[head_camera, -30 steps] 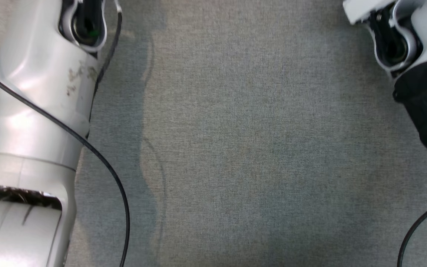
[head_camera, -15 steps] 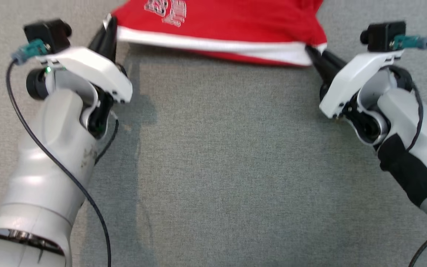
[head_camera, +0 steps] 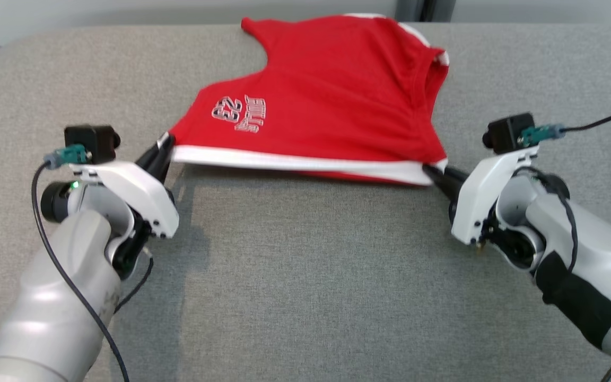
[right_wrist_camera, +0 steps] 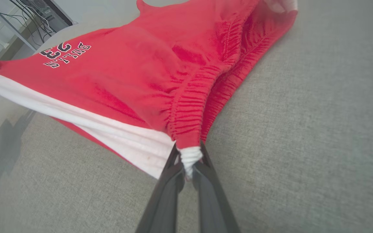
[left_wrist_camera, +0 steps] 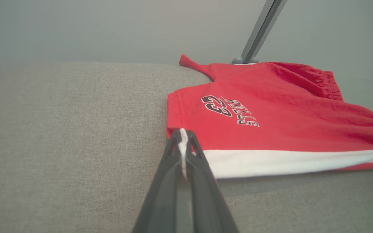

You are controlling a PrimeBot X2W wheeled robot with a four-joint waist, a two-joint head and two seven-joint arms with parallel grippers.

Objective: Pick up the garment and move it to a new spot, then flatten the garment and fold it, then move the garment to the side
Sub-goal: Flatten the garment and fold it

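The red Bulls shorts [head_camera: 332,101] lie on the far half of the grey table [head_camera: 305,276]. Their white-striped near edge is pinched by the left hand [head_camera: 161,151] at one corner and the right hand [head_camera: 435,174] at the waistband corner. Pulling evenly and level should flatten them without bunching.

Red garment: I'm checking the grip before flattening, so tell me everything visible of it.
The red garment looks like soft knit shorts, with a white band along its near edge, a "BULLS 23" print and a gathered elastic waistband on the robot's right. It lies spread on the grey cloth surface, its near edge pulled taut between the left tool and right tool, each shut on a white corner.
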